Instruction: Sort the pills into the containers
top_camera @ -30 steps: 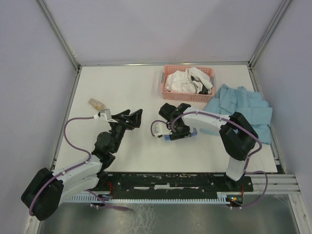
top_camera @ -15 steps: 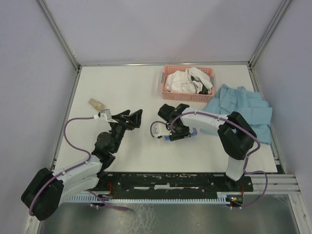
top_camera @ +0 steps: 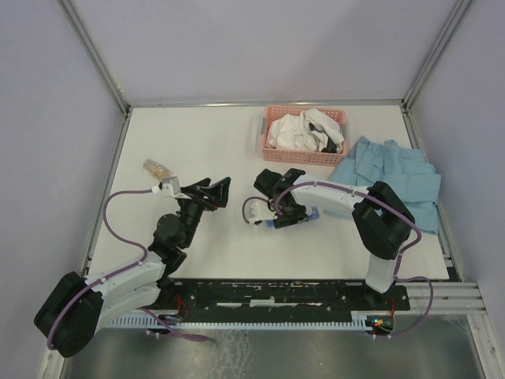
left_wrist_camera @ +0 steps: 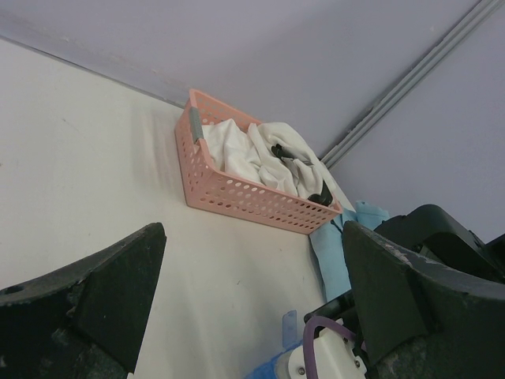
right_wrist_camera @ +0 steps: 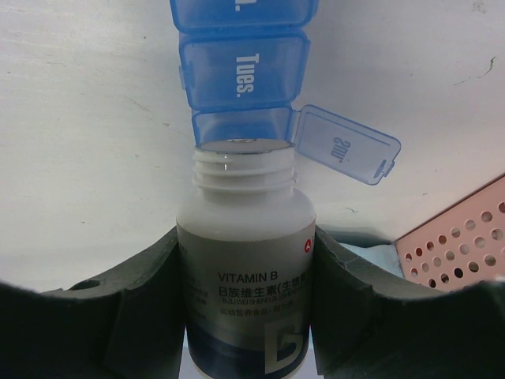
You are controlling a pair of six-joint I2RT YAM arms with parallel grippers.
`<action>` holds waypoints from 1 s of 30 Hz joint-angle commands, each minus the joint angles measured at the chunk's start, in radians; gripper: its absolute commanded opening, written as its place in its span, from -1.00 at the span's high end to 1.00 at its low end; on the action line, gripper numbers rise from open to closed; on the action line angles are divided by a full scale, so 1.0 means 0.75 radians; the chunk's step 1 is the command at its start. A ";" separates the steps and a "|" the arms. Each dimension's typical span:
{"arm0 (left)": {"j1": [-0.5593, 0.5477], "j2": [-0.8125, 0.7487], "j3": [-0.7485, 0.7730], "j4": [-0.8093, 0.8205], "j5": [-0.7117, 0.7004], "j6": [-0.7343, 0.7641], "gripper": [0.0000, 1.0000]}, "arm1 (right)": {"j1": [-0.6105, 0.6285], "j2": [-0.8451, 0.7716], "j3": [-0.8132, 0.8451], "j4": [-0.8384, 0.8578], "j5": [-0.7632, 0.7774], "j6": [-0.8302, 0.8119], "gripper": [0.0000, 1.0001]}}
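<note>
My right gripper (right_wrist_camera: 245, 264) is shut on an uncapped white Vitamin B bottle (right_wrist_camera: 245, 229). The bottle's mouth rests over the open middle compartment of the blue pill organiser (right_wrist_camera: 241, 75), whose lid (right_wrist_camera: 343, 146) is flipped up to the right. The neighbouring compartment, marked "Tues.", is closed. No loose pills show. In the top view the right gripper (top_camera: 282, 209) covers the bottle, and the organiser (top_camera: 312, 215) pokes out beside it. My left gripper (top_camera: 210, 192) is open and empty, raised to the left of it; its fingers (left_wrist_camera: 102, 292) frame the table.
A pink basket (top_camera: 265, 136) of white cloth stands at the back, also seen in the left wrist view (left_wrist_camera: 237, 193). A light blue cloth (top_camera: 394, 178) lies at the right. A small clear bottle with tan contents (top_camera: 156, 168) lies at the left.
My right gripper with the bottle has stayed over the organiser. The left arm has not moved.
</note>
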 commanded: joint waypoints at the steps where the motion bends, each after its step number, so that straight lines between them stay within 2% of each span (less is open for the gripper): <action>1: -0.003 -0.016 0.003 0.083 -0.023 0.040 -0.99 | 0.012 0.009 0.053 -0.014 0.049 0.017 0.99; 30: -0.004 -0.010 0.009 0.078 -0.019 0.040 -0.99 | 0.042 0.021 0.066 -0.031 0.095 0.013 0.99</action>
